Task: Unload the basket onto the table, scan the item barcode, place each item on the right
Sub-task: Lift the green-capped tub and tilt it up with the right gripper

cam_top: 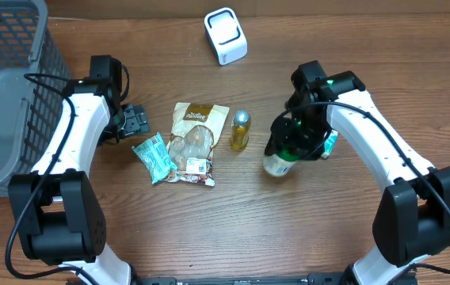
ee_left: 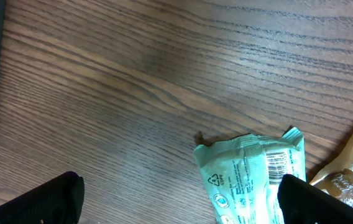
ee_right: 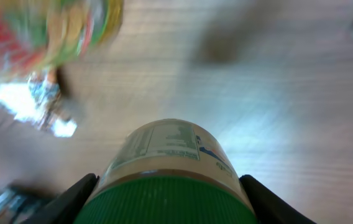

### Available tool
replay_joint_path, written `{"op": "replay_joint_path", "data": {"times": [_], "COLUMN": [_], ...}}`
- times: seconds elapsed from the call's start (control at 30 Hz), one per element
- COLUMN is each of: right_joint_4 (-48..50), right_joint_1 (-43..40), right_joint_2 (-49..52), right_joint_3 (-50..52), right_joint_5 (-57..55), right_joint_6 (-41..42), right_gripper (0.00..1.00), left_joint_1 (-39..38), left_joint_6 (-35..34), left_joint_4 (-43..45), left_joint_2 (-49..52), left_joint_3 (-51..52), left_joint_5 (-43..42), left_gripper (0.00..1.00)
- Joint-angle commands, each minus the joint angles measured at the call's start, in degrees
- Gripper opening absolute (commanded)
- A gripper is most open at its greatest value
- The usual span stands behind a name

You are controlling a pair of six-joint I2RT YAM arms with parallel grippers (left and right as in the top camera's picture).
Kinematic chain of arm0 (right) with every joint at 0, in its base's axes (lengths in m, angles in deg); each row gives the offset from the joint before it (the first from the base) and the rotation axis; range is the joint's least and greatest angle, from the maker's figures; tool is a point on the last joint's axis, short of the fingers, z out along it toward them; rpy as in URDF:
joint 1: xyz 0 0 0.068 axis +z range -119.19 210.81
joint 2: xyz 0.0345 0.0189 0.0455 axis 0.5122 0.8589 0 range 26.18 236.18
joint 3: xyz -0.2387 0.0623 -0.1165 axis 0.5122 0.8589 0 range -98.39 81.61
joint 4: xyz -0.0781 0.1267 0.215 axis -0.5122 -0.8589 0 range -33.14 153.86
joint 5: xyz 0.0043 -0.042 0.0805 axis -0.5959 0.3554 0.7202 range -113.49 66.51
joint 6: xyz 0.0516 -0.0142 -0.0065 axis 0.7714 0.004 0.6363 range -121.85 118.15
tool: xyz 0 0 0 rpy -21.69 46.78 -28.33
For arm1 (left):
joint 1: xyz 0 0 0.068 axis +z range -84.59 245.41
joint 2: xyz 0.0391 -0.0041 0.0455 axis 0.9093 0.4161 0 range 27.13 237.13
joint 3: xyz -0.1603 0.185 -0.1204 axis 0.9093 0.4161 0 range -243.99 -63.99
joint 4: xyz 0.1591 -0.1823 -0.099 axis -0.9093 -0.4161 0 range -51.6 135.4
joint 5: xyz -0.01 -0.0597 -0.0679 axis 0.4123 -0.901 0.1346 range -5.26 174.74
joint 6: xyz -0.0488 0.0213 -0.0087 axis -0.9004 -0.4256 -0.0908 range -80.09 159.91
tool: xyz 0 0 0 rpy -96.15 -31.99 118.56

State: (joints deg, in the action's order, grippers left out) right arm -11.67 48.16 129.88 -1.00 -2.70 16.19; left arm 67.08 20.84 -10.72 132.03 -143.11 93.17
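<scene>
A jar [cam_top: 276, 164] with a green lid and a pale printed label is clamped at the lid between my right gripper's [cam_top: 296, 141] fingers, right of the table's middle. It leans with its base toward the lower left. In the right wrist view the jar [ee_right: 164, 149] fills the gap in the gripper [ee_right: 170, 199], and both fingers press the lid's sides. The white scanner [cam_top: 225, 36] stands at the back centre. My left gripper [cam_top: 134, 120] is open low over the table, with a teal packet [ee_left: 251, 174] reaching in beside its right finger.
A grey wire basket [cam_top: 3, 95] takes up the far left. Between the arms lie the teal packet [cam_top: 154, 157], a brown snack bag [cam_top: 193, 142] and a small yellow bottle [cam_top: 241, 131]. A small teal item [cam_top: 329, 144] lies under the right arm.
</scene>
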Motion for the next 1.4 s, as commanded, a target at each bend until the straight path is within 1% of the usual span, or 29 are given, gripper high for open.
{"op": "replay_joint_path", "data": {"times": [0.0, 0.13, 0.33, 0.6, 1.37], "right_joint_4": [-2.8, -8.7, -13.7, -14.9, -14.8], "right_joint_1": [-0.1, -0.1, -0.1, -0.1, -0.1], "right_joint_2": [-0.1, -0.1, -0.1, -0.1, -0.1], "right_joint_3": [-1.4, -1.4, -1.4, -1.4, -1.4], "right_joint_5": [12.5, 16.0, 18.6, 22.0, 22.0], "right_joint_6": [0.1, 0.2, 0.1, 0.1, 0.1], "right_gripper": [0.49, 0.5, 0.49, 0.48, 0.48], "left_joint_1": [0.5, 0.5, 0.5, 0.5, 0.5], "left_joint_6": [0.9, 0.9, 0.9, 0.9, 0.9], "left_joint_4": [-0.2, -0.2, -0.2, -0.2, -0.2], "left_joint_2": [-1.7, -1.7, -1.7, -1.7, -1.7], "left_joint_3": [0.2, 0.2, 0.2, 0.2, 0.2], "left_joint_5": [0.3, 0.3, 0.3, 0.3, 0.3], "left_gripper": [1.0, 1.0, 1.0, 1.0, 1.0]}}
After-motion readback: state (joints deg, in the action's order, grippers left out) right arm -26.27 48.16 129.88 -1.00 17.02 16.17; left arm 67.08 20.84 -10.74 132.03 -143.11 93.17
